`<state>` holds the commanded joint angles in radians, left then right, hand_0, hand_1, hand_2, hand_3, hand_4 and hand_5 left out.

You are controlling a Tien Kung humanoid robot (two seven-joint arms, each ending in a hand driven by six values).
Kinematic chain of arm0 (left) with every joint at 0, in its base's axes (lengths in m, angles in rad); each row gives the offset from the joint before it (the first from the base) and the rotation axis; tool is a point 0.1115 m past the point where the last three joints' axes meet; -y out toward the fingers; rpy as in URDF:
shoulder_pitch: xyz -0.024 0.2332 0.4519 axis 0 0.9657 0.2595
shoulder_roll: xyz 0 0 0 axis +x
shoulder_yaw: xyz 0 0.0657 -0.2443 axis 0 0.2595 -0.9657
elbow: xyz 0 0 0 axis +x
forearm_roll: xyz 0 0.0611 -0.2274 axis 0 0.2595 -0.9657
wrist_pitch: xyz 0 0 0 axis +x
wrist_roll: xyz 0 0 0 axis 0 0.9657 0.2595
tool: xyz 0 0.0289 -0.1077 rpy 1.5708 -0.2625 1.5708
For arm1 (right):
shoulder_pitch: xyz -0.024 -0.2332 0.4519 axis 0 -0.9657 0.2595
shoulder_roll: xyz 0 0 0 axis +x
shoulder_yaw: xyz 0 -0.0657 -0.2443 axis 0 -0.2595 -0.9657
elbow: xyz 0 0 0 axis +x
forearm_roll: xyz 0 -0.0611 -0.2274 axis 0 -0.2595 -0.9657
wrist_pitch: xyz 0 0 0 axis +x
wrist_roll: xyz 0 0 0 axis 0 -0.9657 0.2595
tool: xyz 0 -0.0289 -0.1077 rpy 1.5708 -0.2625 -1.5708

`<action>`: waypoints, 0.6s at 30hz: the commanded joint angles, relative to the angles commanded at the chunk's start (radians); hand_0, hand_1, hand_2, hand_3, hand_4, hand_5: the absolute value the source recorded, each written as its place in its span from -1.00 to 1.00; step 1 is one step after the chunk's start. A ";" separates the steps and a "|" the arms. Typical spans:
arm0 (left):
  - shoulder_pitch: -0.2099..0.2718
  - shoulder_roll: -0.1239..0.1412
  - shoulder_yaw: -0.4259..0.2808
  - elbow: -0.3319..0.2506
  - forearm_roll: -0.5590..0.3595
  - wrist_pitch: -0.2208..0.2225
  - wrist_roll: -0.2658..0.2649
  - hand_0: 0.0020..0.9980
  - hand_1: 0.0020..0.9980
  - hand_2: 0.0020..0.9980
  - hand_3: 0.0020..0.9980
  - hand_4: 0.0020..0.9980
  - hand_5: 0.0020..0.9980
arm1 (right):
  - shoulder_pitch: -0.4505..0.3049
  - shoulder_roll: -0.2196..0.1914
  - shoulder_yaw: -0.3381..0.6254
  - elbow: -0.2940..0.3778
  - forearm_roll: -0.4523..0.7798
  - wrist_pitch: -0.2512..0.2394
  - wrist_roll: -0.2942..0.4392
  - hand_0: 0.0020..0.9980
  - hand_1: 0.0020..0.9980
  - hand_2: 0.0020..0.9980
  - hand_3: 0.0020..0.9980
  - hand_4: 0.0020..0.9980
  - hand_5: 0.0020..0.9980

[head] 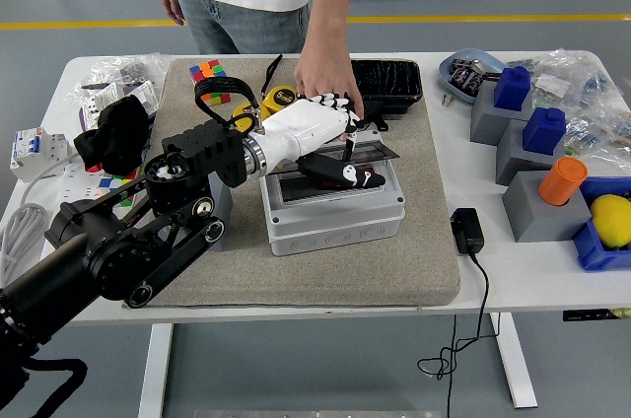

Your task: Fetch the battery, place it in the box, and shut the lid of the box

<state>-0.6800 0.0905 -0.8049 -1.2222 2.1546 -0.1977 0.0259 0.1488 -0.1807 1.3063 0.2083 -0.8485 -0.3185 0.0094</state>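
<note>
- Currently, the robot's white left hand (320, 137), on its black arm, rests palm-down on the transparent hinged lid (340, 174) of the light grey plastic box (335, 216).
- Its fingers (347, 174) are bent beyond the lid and its thumb is stretched over it, pressing on it and clasping nothing.
- The lid lies low over the box opening, with its near right corner raised slightly above the rim.
- The battery cannot be made out; the hand and the lid cover the box interior.
- The box stands on the grey-beige felt mat (394, 270) that covers the middle of the white table (532, 270).
- A person in a white shirt stands at the far side; the person's hand (327, 78) hangs just behind the box, touching or nearly touching the robot's knuckles.
- A black plastic tray (389, 78) sits just beyond the box at the mat's far edge.
- A multicoloured puzzle cube (206, 70) lies on the mat's far left corner.
- At the right, grey blocks carry blue pieces (511, 86) and an orange cylinder (562, 179).
- A black power adapter (465, 230) with its cable lies right of the mat.
</note>
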 joint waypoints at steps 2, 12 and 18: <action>0.003 0.000 0.007 0.001 -0.003 -0.001 0.000 1.00 1.00 0.67 -0.16 1.00 1.00 | 0.000 0.000 0.001 0.000 -0.001 0.000 0.000 0.58 0.48 0.45 0.56 1.00 1.00; 0.003 -0.003 0.007 0.002 -0.005 -0.006 -0.001 1.00 1.00 0.67 -0.16 1.00 1.00 | 0.000 0.000 0.000 0.001 0.001 -0.001 0.001 0.58 0.48 0.45 0.56 1.00 1.00; 0.007 -0.007 0.039 0.007 -0.020 -0.017 0.000 1.00 1.00 0.67 -0.15 1.00 1.00 | -0.001 0.001 0.002 0.000 -0.001 0.001 0.001 0.58 0.48 0.45 0.56 1.00 1.00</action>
<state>-0.6725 0.0834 -0.7657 -1.2155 2.1348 -0.2144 0.0262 0.1481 -0.1794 1.3084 0.2084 -0.8496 -0.3176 0.0106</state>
